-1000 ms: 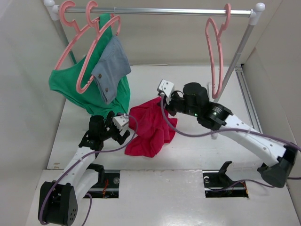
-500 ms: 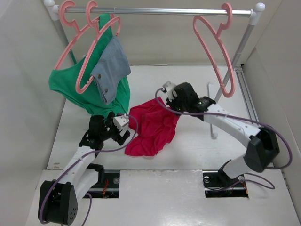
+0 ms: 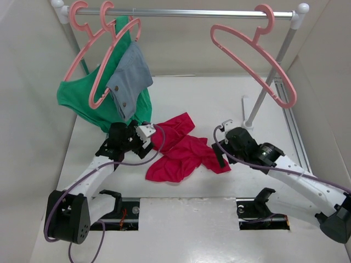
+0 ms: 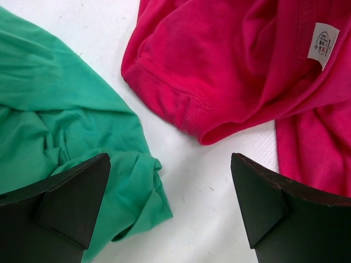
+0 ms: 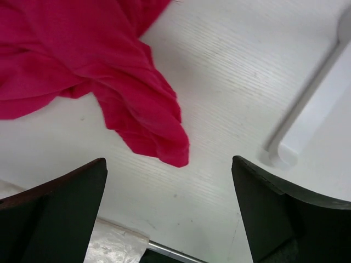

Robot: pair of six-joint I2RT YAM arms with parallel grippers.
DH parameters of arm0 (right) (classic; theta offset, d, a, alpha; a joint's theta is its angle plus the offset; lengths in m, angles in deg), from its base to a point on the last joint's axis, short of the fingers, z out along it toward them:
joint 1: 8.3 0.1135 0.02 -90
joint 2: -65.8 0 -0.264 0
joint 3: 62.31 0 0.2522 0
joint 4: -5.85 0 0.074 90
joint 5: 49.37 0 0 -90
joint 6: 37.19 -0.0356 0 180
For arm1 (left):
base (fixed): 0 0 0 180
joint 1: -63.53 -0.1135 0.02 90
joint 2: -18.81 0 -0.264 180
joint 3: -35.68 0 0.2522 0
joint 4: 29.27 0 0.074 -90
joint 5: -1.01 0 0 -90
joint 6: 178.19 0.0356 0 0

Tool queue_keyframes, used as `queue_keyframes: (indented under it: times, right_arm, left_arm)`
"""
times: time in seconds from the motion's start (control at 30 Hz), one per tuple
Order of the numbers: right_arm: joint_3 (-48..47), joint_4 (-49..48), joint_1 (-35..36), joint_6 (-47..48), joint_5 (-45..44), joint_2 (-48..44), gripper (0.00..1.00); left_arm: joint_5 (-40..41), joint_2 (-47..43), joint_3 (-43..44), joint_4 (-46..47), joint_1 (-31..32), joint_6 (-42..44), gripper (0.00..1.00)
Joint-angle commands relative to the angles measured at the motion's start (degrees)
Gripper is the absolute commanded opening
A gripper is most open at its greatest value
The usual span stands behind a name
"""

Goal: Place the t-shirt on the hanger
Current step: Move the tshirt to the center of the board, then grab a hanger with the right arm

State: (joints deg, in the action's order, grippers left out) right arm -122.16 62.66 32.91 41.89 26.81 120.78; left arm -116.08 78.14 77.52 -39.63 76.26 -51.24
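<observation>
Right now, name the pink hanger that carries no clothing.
The hanger at the right end of the rail: bare, while the two left hangers carry a green garment and a grey garment.

One tag in sight, nothing legible.
A small white fabric tag (image 4: 323, 43) sits on the crimson-red cloth t-shirt (image 4: 219, 60) in the left wrist view, its tiny printed marks too small to read.

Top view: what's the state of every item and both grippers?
t-shirt: crumpled on the table, unheld, not on the hanger.
hanger: hooked on the rail at right, bare.
green garment: hanging at left.
grey garment: hanging at left, in front of the green one.
left gripper: open, empty, near the t-shirt's hem.
right gripper: open, empty, at a t-shirt corner.
</observation>
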Motion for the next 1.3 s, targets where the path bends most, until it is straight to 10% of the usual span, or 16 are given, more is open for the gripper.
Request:
queue_keyframes:
  times: [0.0,0.47,0.83,1.27]
  right_arm:
    - [-2.95,-4.98,4.48,4.40,-0.50,1.61,1.00]
    - [-32.82,-5.87,14.69,23.74,-1.89,7.60,1.00]
    - [-93.44,14.96,9.26,29.37,-10.25,25.17,1.00]
    - [-88.48,14.43,-12.02,28.33,-8.96,27.63,1.00]
  left_arm:
    - [1.78,1.39,2.25,-0.50,1.33,3.65,0.89]
    - [2.92,6.14,2.42,0.74,2.38,13.84,0.89]
    - [1.34,8.52,2.42,0.64,3.09,16.49,0.92]
    - [1.34,6.68,0.85,1.17,4.14,17.02,0.93]
